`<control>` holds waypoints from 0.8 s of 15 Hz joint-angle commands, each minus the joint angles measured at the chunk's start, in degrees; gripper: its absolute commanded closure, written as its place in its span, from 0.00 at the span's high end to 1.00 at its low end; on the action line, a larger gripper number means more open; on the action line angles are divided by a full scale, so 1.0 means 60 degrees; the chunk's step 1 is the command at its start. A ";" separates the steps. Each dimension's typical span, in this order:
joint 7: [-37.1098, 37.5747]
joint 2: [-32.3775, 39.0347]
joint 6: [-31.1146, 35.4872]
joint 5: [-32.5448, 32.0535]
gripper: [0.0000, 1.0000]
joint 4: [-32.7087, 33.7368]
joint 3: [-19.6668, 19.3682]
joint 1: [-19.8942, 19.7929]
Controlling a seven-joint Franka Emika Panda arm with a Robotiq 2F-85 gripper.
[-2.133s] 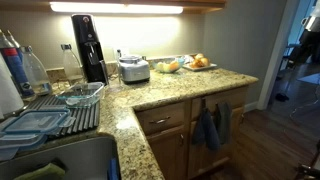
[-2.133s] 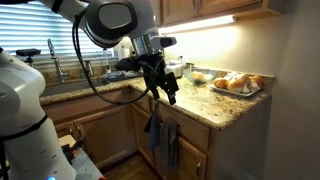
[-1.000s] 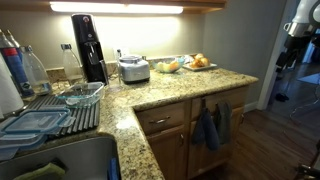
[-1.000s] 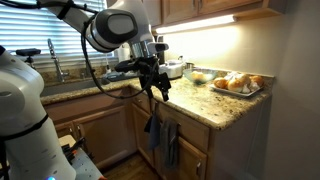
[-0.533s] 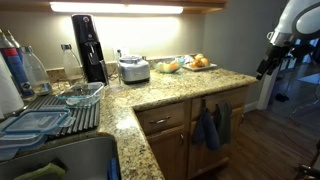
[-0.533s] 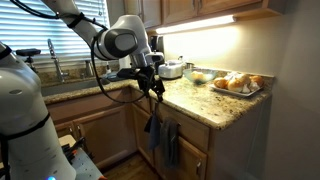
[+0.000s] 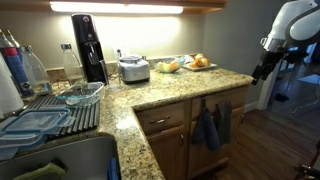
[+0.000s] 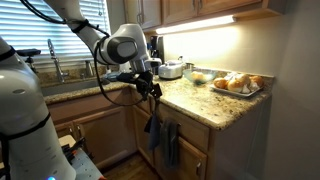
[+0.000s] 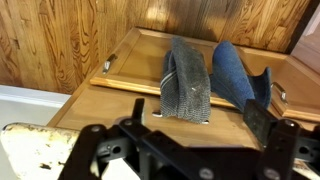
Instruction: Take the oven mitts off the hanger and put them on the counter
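The speckled granite counter (image 7: 180, 88) carried a soda maker (image 7: 90, 45), a dish rack (image 7: 60, 112) and plates of food (image 8: 238, 84), but no mitts. The robot arm (image 8: 112, 44) reached down over the counter's edge toward the wooden cabinet door (image 9: 135, 62) below. The blue and grey oven mitts (image 8: 162, 138) hung side by side against that door, untouched. The gripper (image 8: 153, 90) hovered just above them and apart from them, its jaws spread wide and holding nothing, as the wrist view showed. By the look of it the job had barely begun: neither mitt was off the hanger, so grasping, lifting and laying both on the counter remained. No brand, label or writing could be read anywhere.
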 commanded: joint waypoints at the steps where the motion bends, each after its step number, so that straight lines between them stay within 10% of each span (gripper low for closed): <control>1: 0.0057 0.0232 0.0203 0.0074 1.00 0.0010 0.0003 0.0107; 12: 0.0187 0.3576 0.3806 0.2740 1.00 0.0017 0.0687 0.1745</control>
